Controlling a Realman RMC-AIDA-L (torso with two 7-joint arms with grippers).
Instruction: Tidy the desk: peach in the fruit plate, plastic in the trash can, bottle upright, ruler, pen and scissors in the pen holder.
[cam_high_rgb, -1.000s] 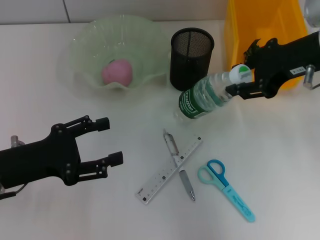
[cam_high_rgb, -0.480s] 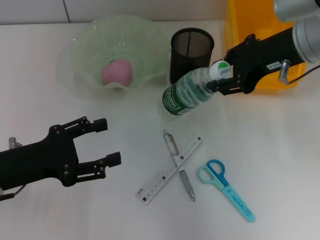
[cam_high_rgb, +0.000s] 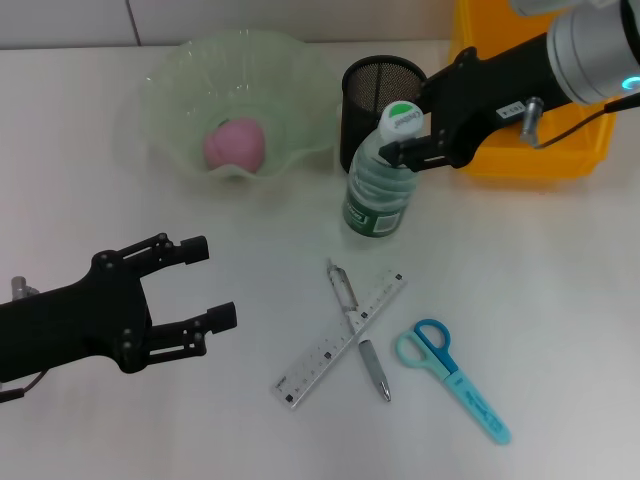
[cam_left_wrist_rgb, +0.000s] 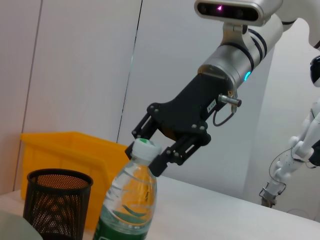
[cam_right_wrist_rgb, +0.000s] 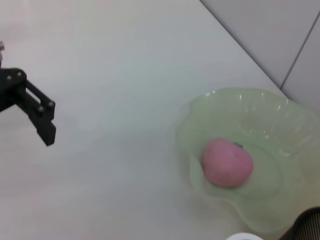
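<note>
The right hand (cam_high_rgb: 402, 150) is clamped on the neck of the clear plastic bottle (cam_high_rgb: 380, 185), just under its white and green cap. The bottle stands almost upright on the pale smooth surface (cam_high_rgb: 560, 300), just near of the black mesh pen holder (cam_high_rgb: 383, 98), which is a round cup. Behind the right arm, at the far right, sits the yellow plastic trash can (cam_high_rgb: 520, 150). The pink round peach (cam_high_rgb: 236, 145) lies in the fruit plate (cam_high_rgb: 170, 80), a pale green translucent dish with a wavy rim, at the far left. Near the middle, the flat clear ruler (cam_high_rgb: 340, 338) lies across the thin silver pen (cam_high_rgb: 358, 331), and the scissors (cam_high_rgb: 452, 376) with light blue handles lie just to their right. The left hand (cam_high_rgb: 205, 283) hovers at the near left, its black fingers apart and holding nothing.
</note>
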